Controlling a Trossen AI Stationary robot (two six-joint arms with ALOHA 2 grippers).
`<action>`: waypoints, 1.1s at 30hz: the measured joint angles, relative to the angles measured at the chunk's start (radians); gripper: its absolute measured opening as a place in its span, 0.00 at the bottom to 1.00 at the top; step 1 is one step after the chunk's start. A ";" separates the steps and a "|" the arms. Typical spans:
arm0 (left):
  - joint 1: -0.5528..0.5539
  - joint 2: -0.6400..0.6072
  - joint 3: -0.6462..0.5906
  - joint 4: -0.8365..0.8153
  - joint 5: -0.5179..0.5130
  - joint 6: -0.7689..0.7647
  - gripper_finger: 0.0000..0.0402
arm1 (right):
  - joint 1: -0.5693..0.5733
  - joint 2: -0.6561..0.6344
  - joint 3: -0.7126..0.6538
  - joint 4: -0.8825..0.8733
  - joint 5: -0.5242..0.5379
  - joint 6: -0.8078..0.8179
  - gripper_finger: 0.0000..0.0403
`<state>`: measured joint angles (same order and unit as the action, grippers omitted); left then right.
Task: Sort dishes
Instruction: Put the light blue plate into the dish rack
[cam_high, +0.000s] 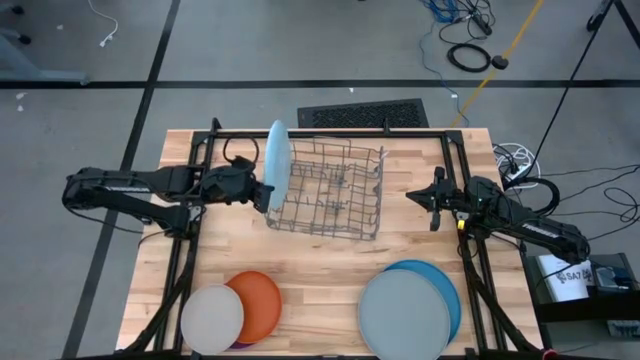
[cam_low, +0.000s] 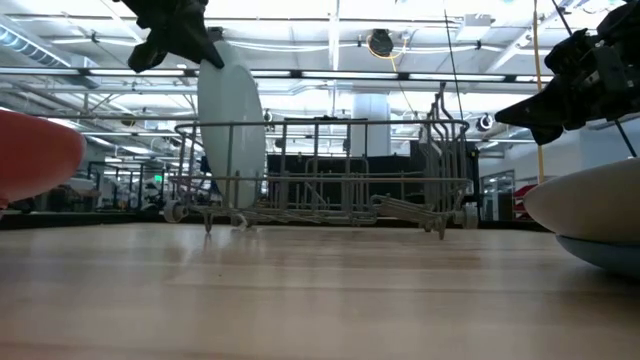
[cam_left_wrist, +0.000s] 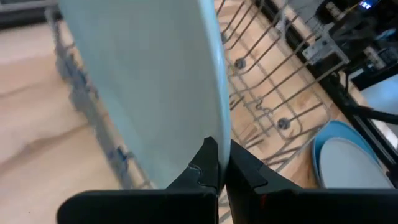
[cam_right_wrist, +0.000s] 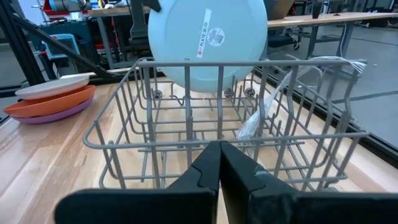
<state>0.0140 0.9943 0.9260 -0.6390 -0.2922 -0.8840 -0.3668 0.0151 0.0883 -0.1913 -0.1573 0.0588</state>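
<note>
A large light blue plate (cam_high: 277, 163) stands on edge at the left end of the grey wire dish rack (cam_high: 330, 190). My left gripper (cam_high: 262, 190) is shut on the plate. The low view shows the plate (cam_low: 230, 125) upright, its lower rim down among the rack's wires. My right gripper (cam_high: 415, 197) hovers shut just right of the rack, touching nothing. An off-white plate (cam_high: 212, 318) lies on an orange one (cam_high: 258, 300) near the left near edge. A pale grey plate (cam_high: 403, 315) lies on a blue one (cam_high: 445, 285) near the right near edge. My left gripper pinches the light blue plate's rim (cam_left_wrist: 219, 124) between its two fingers (cam_left_wrist: 205, 163), one on each face. It comes slanting down from the table's left. The plate stands upright on edge; whether its lower rim bears on the rack I cannot tell.
The rack's upright wires (cam_right_wrist: 186, 124) fill the table's middle. A purple plate (cam_right_wrist: 43, 115) lies under the orange one. Black frame rails (cam_high: 185, 250) run along both table sides. Bare wood (cam_high: 320, 290) lies between the two stacks.
</note>
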 joint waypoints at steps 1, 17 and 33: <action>0.005 0.001 0.000 -0.005 0.006 -0.006 0.02 | 0.000 0.000 0.000 0.000 0.000 -0.004 0.01; 0.020 0.089 0.001 -0.005 0.048 -0.092 0.04 | 0.000 0.000 0.000 -0.002 0.000 -0.043 0.01; 0.017 0.117 -0.004 0.050 0.045 -0.080 0.04 | 0.000 0.000 0.000 -0.002 0.000 -0.044 0.01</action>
<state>0.0314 1.1114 0.9218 -0.5891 -0.2468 -0.9645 -0.3668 0.0153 0.0885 -0.1932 -0.1574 0.0151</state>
